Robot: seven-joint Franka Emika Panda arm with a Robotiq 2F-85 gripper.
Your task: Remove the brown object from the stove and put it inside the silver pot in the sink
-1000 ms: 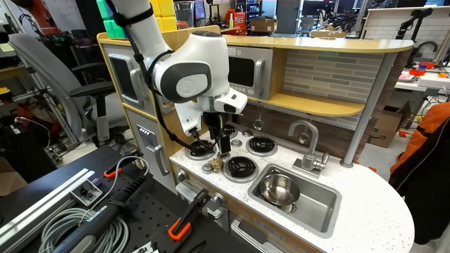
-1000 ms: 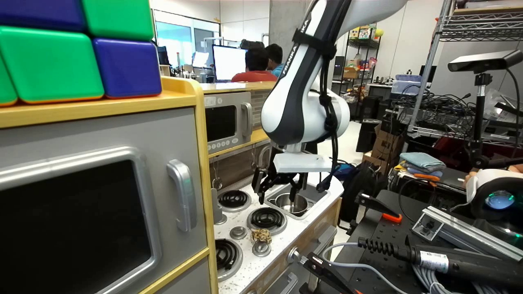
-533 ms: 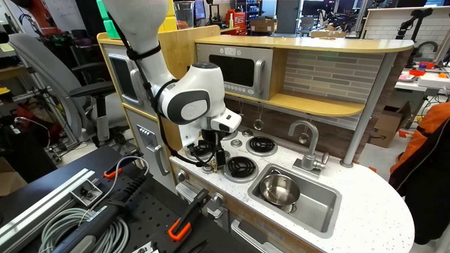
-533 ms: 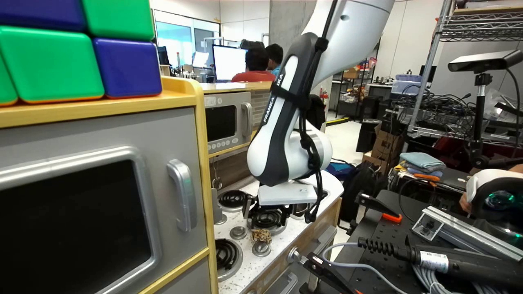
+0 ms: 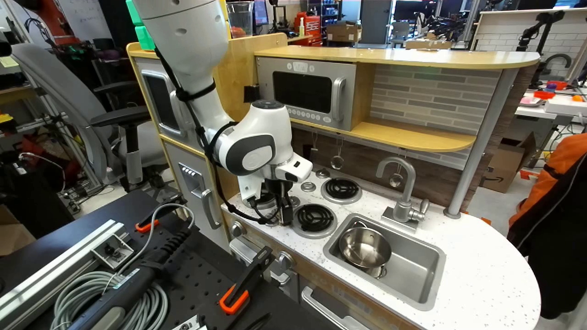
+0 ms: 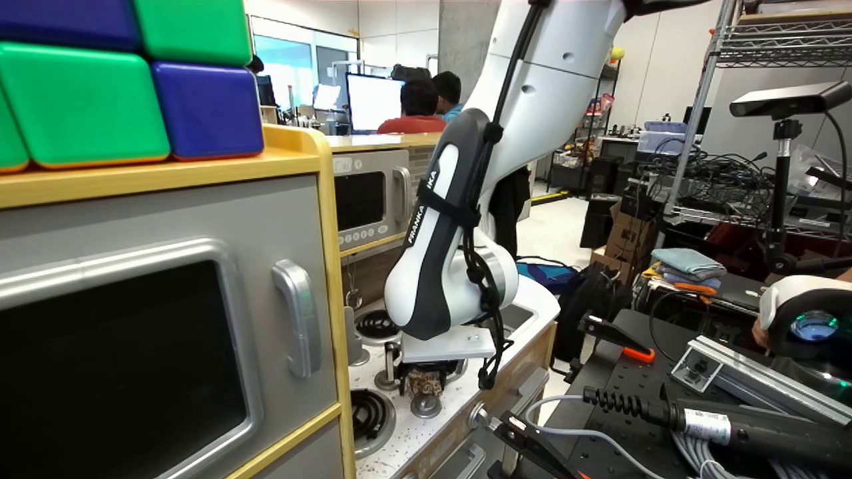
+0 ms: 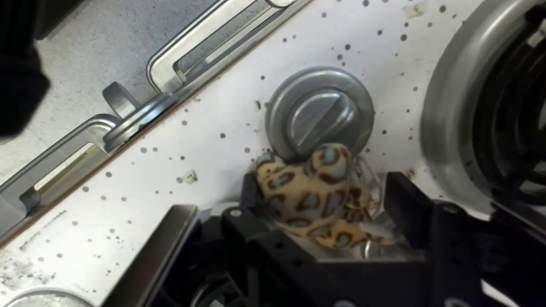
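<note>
Beside a stove knob [image 7: 322, 111], the spotted toy [image 7: 298, 196] lies between 2 parted fingers [image 7: 406, 209]: the gripper [image 7: 322, 187] has just come down. A grasp seems next, then carrying to the pot [image 5: 365, 250].

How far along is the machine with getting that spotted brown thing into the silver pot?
Done: the gripper straddles the spotted brown thing beside the stove knob. Just starting, it seems: the grip; the jaws look open, a gap showing beside one finger. Left: lifting it, carrying it over and setting it in the silver pot, bare inside, in the sink.
</note>
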